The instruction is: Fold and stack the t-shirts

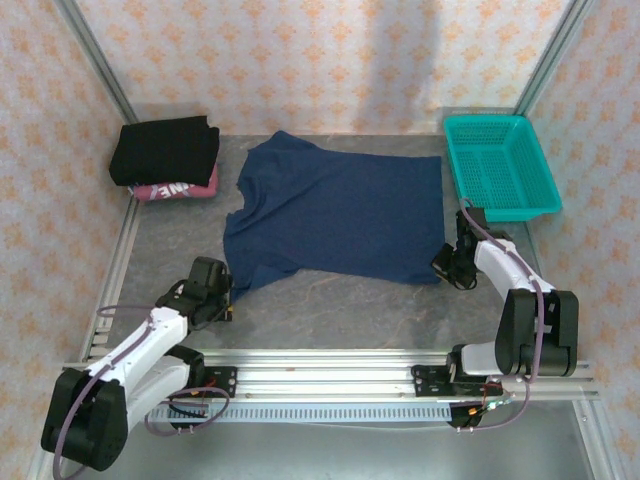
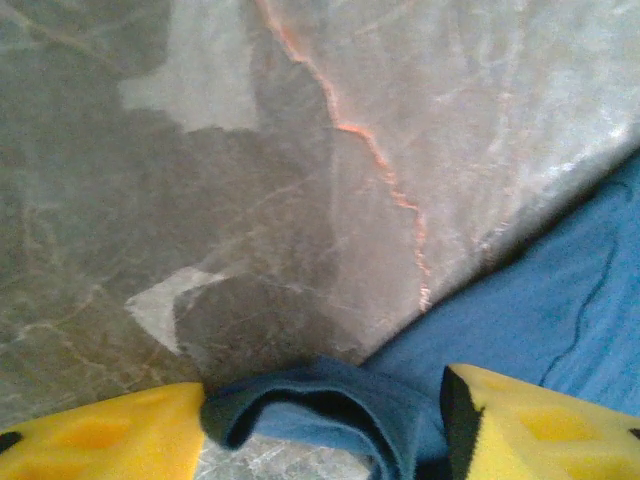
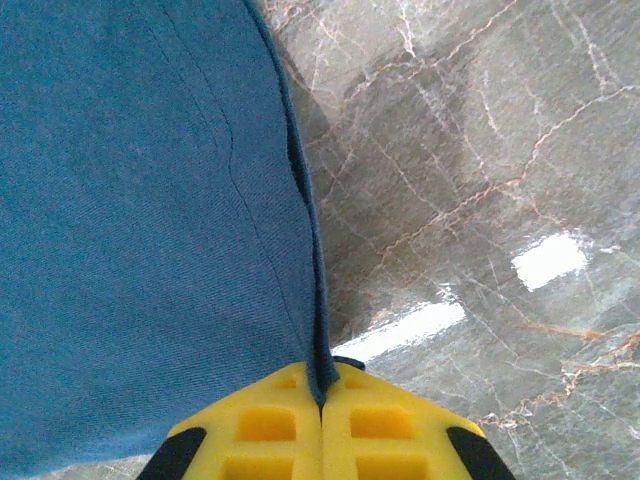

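Yellow fingers (image 3: 265, 425) of the right gripper (image 3: 322, 385): pressed together, with the edge of the navy t-shirt (image 3: 130, 220) pinched between their tips. In the wrist view the cloth runs up and to the left of the fingers. Bare marble table (image 3: 480, 150) lies on the other side. From above, this grip sits at the near right corner of the garment, at the hem end.

Left gripper (image 2: 322, 430): fingers (image 2: 100, 435) apart. A rolled lip of navy cloth spans the gap between them, not clamped. From above, the gripper sits at the near left corner, by the sleeve.

Navy t-shirt: spread flat mid-table, collar end to the left, hem to the right. Its long axis runs across the table from arm to arm. No print shows on the upper face. Both grippers are on its near edge, one at each end, and the whole body of cloth lies beyond them toward the far wall.

Judgement: the coming move is probably a lengthwise fold, with the near edge carried away over the far edge. It depends on both corners rising together, so the left fingers would need to close first.

Black t-shirt (image 1: 165, 148): folded, far left corner, resting on the pink t-shirt (image 1: 178, 190). The pink one is also folded, with white letters at its edge. The stack is nearer the left arm and well apart from both grippers.

Teal basket (image 1: 500, 165): far right, beyond the right gripper, near the shirt's far hem corner.
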Robot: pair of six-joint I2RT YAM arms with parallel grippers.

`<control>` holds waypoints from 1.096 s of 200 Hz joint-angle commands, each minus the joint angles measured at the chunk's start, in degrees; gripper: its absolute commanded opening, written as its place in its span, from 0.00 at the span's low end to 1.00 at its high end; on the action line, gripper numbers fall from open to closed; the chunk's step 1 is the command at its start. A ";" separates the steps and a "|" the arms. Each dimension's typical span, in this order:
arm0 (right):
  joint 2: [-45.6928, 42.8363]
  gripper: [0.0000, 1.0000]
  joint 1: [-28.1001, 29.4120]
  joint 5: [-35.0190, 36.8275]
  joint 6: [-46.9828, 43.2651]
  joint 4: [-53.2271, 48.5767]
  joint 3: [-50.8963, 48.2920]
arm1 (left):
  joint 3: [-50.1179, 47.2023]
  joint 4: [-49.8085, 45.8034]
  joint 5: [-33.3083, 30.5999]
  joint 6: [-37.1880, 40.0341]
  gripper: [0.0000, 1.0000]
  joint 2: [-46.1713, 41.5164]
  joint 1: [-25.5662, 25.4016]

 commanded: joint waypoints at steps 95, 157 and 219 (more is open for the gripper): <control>-5.27 0.00 -0.42 0.29 -0.27 -5.84 8.98 | 7.41 -10.59 -2.02 18.52 0.00 -7.66 6.09; -10.05 0.00 -0.38 -3.35 1.94 -12.15 19.85 | 25.41 -20.52 -9.36 32.84 0.00 -13.81 6.11; -10.06 0.00 -0.42 -13.35 8.54 -11.65 37.39 | 57.61 -20.89 -7.07 45.93 0.00 -1.04 6.04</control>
